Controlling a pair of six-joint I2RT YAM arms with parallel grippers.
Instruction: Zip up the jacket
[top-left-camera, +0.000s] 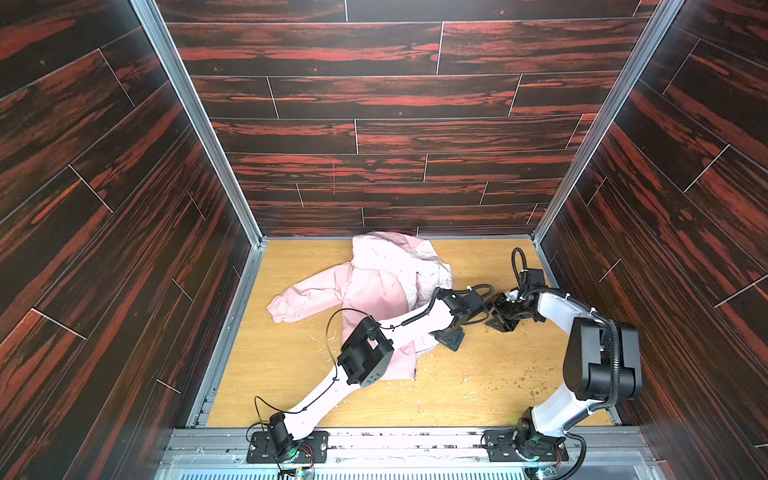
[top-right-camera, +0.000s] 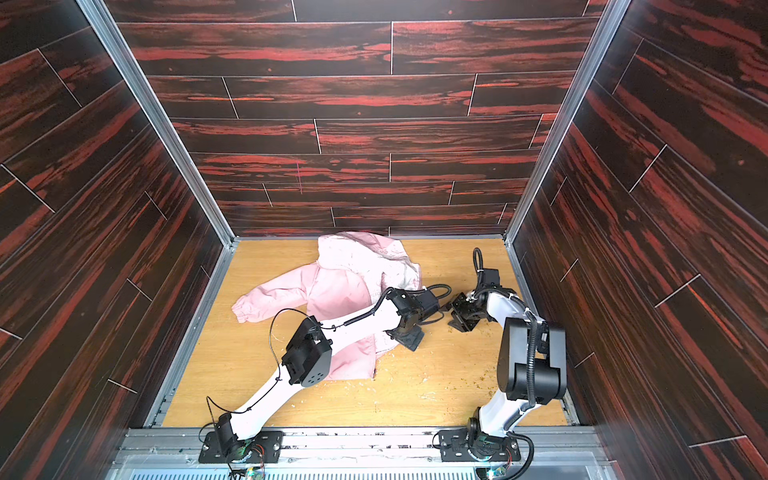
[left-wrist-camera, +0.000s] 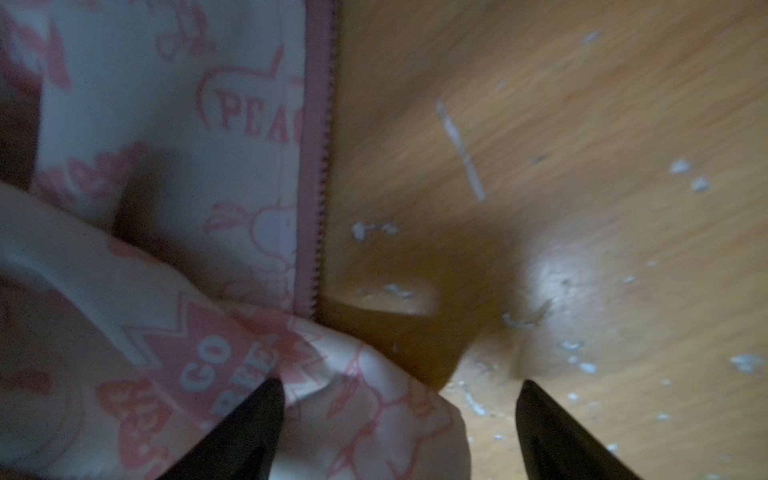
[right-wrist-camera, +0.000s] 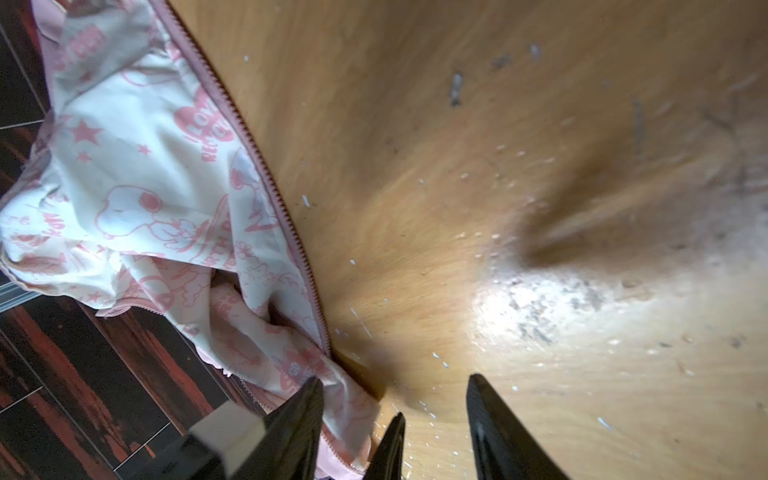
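the jacket (top-left-camera: 374, 291) lay unzipped by the desk's (top-left-camera: 478, 374) far edge, zipping unstarted; my left gripper (left-wrist-camera: 399, 386) and right gripper (right-wrist-camera: 436, 399) gaped empty.

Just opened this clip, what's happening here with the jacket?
Two robot arms are working on a pink jacket lying open on the wooden table, with printed lining showing. Its zipper teeth run along a free edge, so nothing is zipped yet. The left gripper is open at that edge, holding nothing; the right gripper is open over bare table beside it.
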